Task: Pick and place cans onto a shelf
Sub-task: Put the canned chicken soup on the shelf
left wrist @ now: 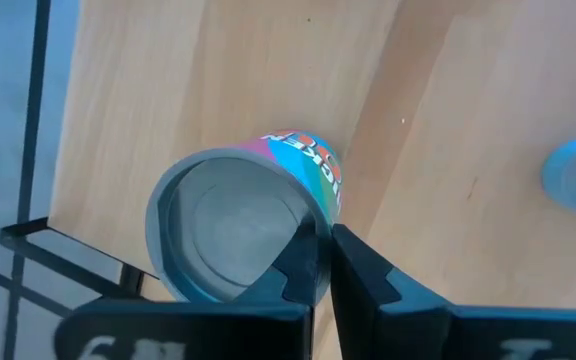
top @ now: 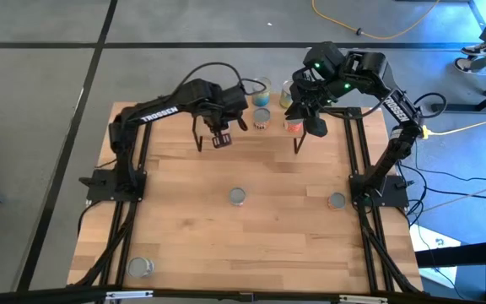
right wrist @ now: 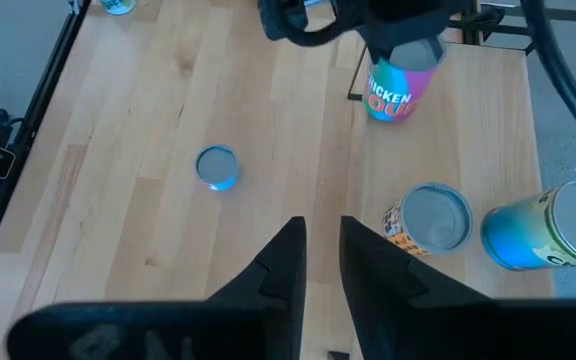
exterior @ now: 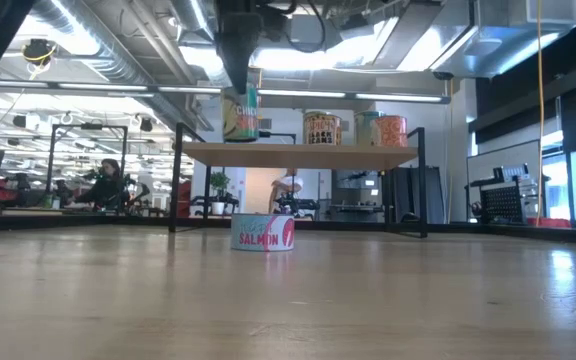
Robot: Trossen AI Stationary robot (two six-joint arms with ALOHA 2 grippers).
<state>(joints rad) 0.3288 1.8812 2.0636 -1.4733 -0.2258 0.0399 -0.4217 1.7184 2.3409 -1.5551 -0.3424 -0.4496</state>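
- Spanning most of the high view, the table has a light plank top and black rails, on a grey floor with dark seams and a yellow cable.
- Behind it, the low view shows an open workshop with ceiling ducts, strip lights, and a person seated at a desk far off.
- Shelf stands at the table's far edge, on thin black legs.
- Left gripper is clenched on a can at the shelf's left end; its label reads "CHICKEN" from the right wrist view.
- Four more cans stand on the shelf's right half.
- Right gripper hangs above the shelf's right end, fingers a little apart, grasping nothing.
- A flat tin marked "SALMON" sits mid-table; another lies near the right edge, one at the near left corner.
- "TROSSEN" is printed on the left arm.
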